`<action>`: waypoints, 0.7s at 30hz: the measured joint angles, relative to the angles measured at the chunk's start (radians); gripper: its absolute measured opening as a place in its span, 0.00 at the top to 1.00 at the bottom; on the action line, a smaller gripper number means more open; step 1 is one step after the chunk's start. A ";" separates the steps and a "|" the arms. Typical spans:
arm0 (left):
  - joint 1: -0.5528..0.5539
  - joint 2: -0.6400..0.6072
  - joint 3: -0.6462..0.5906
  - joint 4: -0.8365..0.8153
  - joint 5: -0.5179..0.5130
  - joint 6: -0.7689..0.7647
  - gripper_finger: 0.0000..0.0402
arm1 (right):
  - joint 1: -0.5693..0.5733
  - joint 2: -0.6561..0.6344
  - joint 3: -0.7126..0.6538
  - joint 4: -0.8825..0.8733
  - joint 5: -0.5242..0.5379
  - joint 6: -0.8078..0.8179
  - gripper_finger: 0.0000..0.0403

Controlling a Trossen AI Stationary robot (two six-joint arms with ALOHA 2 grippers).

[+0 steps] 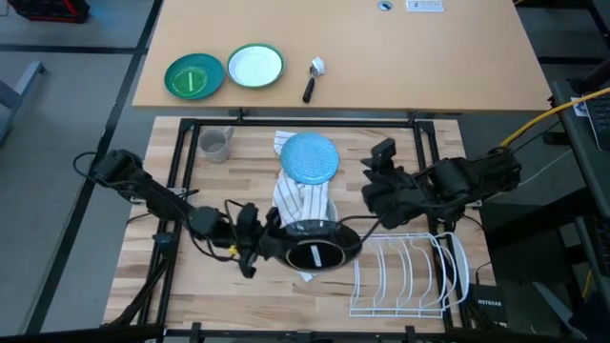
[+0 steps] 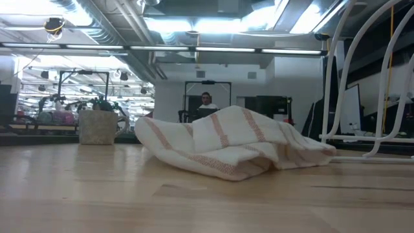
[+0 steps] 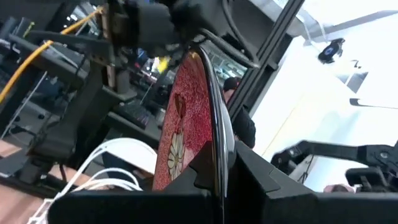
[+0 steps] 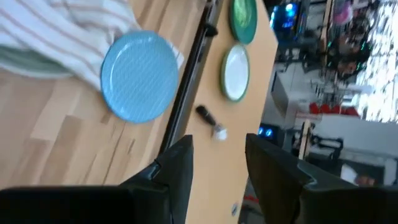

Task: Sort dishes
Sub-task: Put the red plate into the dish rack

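My left gripper [image 1: 283, 245] is shut on a dark red plate [image 1: 319, 252] with flower marks [image 3: 180, 146] and a glossy black underside, held over the near end of a striped towel [image 1: 303, 198]. A light blue plate [image 1: 310, 157] rests on the towel's far end and also shows in the right wrist view [image 4: 140, 76]. My right gripper [image 1: 372, 183] is open and empty, right of the blue plate. No plain white plates show. My left gripper pinches the dark red plate's rim [image 3: 219, 163] between its two fingers, one on the red face and one on the black underside. The fingers come level from the table's left. The plate is lifted off the table and tilted, black underside up.
A white wire dish rack [image 1: 410, 276] stands at the near right, just right of the held plate. A small grey mug [image 1: 217, 143] is at the far left. On the far table lie a green plate [image 1: 193, 76], a green-rimmed white plate [image 1: 255, 65] and a brush [image 1: 313, 78].
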 joint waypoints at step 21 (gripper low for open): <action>0.079 0.355 0.392 -0.006 -0.142 -0.248 0.95 | 0.186 -0.444 -0.686 0.001 -0.130 0.348 0.63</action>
